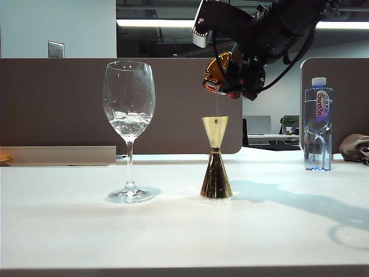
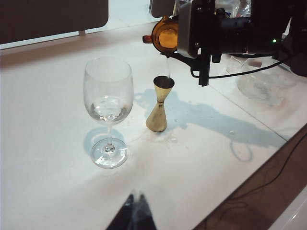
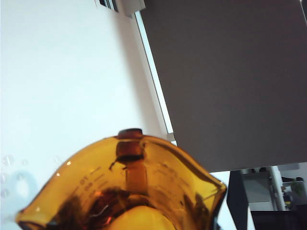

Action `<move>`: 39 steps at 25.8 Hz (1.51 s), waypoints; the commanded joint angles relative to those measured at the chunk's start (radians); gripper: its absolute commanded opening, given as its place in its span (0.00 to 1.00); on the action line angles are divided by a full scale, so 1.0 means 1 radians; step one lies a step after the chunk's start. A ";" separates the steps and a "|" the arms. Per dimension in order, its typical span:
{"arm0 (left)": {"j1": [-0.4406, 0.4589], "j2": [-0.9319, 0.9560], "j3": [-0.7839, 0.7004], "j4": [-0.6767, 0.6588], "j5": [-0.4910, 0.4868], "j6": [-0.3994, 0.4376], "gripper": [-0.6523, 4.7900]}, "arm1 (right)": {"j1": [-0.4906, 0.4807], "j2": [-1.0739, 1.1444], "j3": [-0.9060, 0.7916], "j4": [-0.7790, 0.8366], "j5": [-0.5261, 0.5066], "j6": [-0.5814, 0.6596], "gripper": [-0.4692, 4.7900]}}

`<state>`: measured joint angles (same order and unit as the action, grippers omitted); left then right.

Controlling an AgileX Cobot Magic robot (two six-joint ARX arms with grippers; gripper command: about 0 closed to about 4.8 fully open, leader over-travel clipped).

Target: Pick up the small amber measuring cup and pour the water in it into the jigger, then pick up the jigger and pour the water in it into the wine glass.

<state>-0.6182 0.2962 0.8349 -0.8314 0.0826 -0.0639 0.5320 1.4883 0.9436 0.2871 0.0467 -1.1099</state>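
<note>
Amber measuring cup point(image 1: 218, 74) pinched in right gripper point(image 1: 233, 78) fingers, tipped above jigger point(image 1: 215, 165), left gripper point(image 2: 133, 216) fingers pressed together.

On table point(image 1: 69, 231): wine glass point(image 1: 128, 104) at left, water point(image 1: 130, 123) inside; jigger point(image 1: 216, 166) right of it, apart. Right gripper point(image 1: 239, 78) above jigger, clamping tilted small amber measuring cup point(image 1: 218, 74). Water bottle point(image 1: 318, 124) far right. Left gripper point(image 2: 134, 215) near edge.
</note>
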 commanded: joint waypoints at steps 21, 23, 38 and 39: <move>-0.001 0.000 0.004 0.008 0.000 0.004 0.12 | 0.001 -0.006 0.008 0.132 -0.073 -0.390 0.08; -0.001 0.000 0.004 0.008 0.000 0.004 0.12 | 0.002 -0.006 0.008 0.143 -0.076 -0.435 0.08; -0.001 0.000 0.004 0.008 0.000 0.004 0.12 | 0.002 -0.006 0.008 0.230 -0.066 -0.443 0.08; -0.001 0.000 0.004 0.008 0.000 0.004 0.12 | 0.002 -0.006 0.007 0.229 -0.051 -0.386 0.08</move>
<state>-0.6182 0.2962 0.8349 -0.8314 0.0826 -0.0639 0.5331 1.4879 0.9440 0.4892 -0.0223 -1.5608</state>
